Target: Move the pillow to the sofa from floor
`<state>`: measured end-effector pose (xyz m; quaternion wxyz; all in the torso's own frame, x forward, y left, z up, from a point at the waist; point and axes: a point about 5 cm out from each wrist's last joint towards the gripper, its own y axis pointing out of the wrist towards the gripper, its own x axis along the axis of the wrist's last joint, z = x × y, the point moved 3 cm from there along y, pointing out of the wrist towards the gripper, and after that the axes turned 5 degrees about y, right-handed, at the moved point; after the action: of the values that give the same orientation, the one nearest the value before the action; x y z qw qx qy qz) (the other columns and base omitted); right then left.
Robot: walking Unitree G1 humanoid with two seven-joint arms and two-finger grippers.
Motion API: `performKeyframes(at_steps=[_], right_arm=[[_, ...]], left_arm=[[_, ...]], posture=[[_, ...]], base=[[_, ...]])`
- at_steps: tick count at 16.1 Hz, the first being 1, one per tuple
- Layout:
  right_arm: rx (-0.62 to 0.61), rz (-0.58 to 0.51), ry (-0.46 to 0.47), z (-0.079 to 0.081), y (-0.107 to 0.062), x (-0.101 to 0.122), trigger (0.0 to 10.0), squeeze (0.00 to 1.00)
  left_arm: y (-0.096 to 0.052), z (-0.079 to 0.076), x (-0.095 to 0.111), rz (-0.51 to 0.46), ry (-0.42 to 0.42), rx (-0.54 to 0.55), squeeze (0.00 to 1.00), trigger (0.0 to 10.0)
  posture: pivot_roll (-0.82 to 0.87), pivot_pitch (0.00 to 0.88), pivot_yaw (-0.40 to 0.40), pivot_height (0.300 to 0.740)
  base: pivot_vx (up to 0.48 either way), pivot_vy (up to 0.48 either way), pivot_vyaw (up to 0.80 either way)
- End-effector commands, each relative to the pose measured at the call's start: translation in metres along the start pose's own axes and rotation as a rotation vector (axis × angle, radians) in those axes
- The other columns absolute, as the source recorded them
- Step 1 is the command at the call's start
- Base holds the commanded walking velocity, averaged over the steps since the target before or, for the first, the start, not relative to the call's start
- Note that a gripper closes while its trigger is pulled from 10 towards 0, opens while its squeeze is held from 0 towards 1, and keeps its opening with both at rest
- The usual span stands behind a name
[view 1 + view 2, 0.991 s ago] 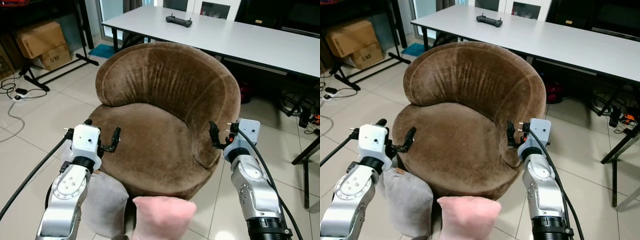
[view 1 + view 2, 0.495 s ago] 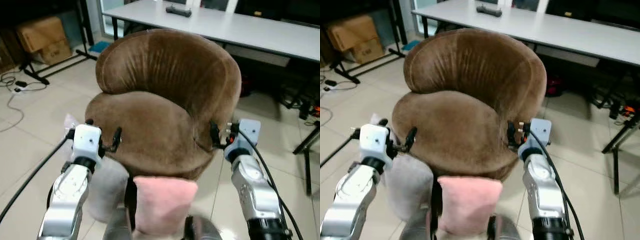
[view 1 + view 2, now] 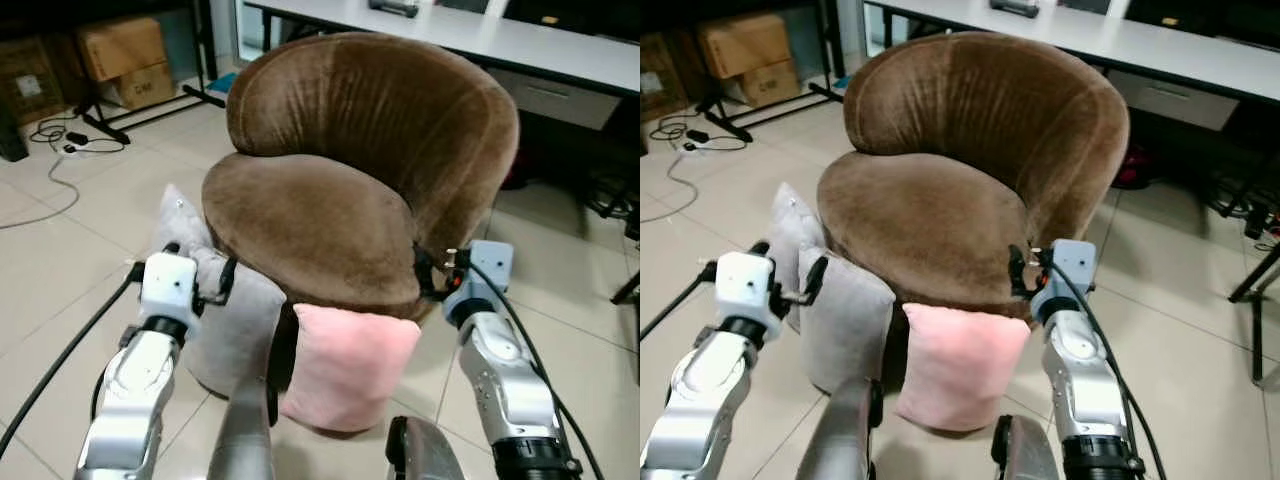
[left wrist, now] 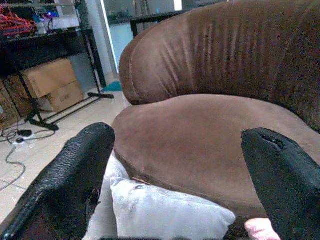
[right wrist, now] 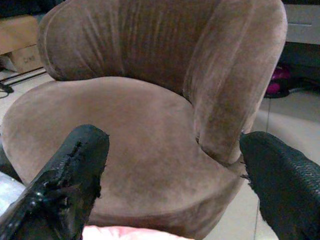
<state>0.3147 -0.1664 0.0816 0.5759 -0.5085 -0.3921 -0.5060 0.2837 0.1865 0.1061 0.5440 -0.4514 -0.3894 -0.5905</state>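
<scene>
The brown sofa seat is bare. The pink pillow leans against its near base on the floor, beside grey pillows. Left pincer and right pincer hover wide, holding nothing; lifting remains.

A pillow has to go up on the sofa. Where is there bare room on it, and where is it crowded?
The brown sofa's whole seat is bare, bordered by the curved backrest and right arm. Crowded: the floor at its front, where the pink pillow and grey pillows lean, with the left gripper and right gripper alongside.
</scene>
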Motion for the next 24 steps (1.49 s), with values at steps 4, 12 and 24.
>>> performKeyframes(at_steps=[4, 12, 24], right_arm=[[-0.001, -0.004, -0.031, -0.001, 0.003, 0.003, 10.0, 0.0], [-0.022, 0.026, -0.034, -0.005, 0.003, -0.004, 10.0, 0.0], [0.002, 0.036, -0.038, 0.008, 0.0, -0.016, 10.0, 0.0]], left_arm=[[-0.002, -0.003, -0.005, 0.017, -0.014, 0.013, 0.0, 10.0], [-0.005, 0.002, 0.003, -0.032, -0.002, 0.03, 0.0, 10.0], [-0.005, 0.007, 0.018, -0.04, 0.031, -0.017, 0.0, 10.0]], posture=[[0.07, 0.0, -0.046, 0.611], [0.08, 0.0, -0.054, 0.611], [0.11, 0.0, 0.021, 0.611]], base=[[0.0, -0.324, 0.0], [0.033, 0.0, 0.0], [0.298, 0.0, 0.25]])
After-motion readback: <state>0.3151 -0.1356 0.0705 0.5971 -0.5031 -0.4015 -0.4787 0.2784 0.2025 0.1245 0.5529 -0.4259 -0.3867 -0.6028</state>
